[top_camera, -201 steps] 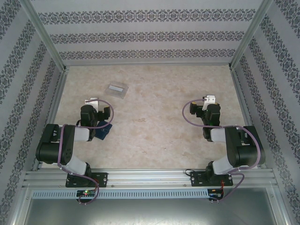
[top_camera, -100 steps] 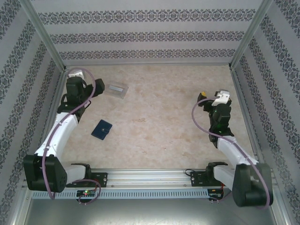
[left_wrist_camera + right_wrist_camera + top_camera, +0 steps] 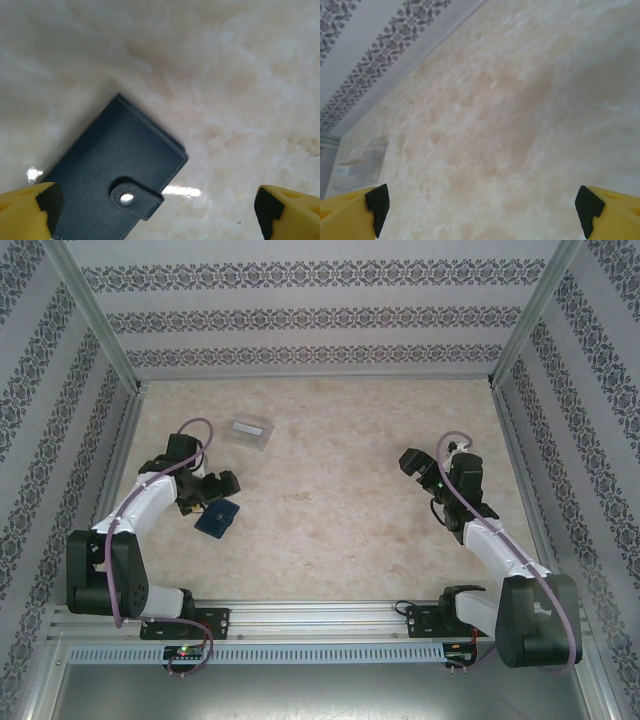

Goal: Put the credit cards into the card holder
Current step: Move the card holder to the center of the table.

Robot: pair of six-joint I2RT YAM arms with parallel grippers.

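Left hand has swung back from the far corner, open and empty, over the clasped card holder; grasp pending.

Card holder closed on table; left end effector spread wide.

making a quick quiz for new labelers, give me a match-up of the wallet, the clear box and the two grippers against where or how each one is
Things
1. wallet
2. clear box
3. left gripper
4. right gripper

Place or state
A. open, over bare table on the right side
B. closed, clasp fastened, lying flat
C. open, just over the wallet
D. far left part of the table, apart from both arms

Pairs: 1-B, 2-D, 3-C, 4-A
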